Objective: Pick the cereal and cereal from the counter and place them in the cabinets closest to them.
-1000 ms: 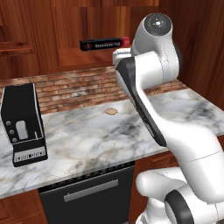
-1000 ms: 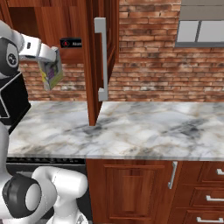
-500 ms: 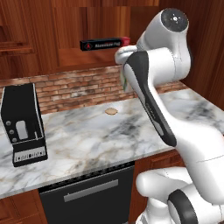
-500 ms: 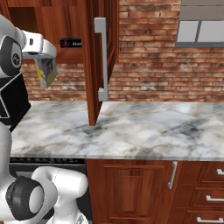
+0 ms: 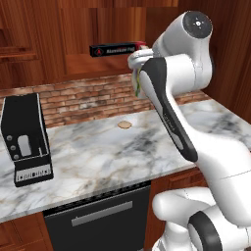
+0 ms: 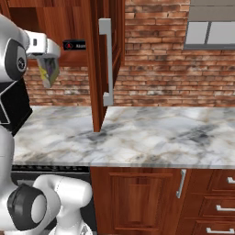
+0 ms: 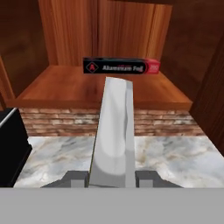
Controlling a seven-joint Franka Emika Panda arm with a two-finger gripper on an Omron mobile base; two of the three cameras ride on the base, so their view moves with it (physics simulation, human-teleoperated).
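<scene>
While the arm is swinging higher than a moment ago, the pincer [image 6: 47, 58] is clenching the cereal [image 6: 48, 71] above the table [image 6: 137, 133], bringing it level with the cabinet shelf [image 7: 87, 89] just ahead.

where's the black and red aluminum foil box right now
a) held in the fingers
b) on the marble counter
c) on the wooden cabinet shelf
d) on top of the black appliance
c: the foil box lies flat on the cabinet shelf, well above the counter, while the fingers hold a cereal box.
</scene>
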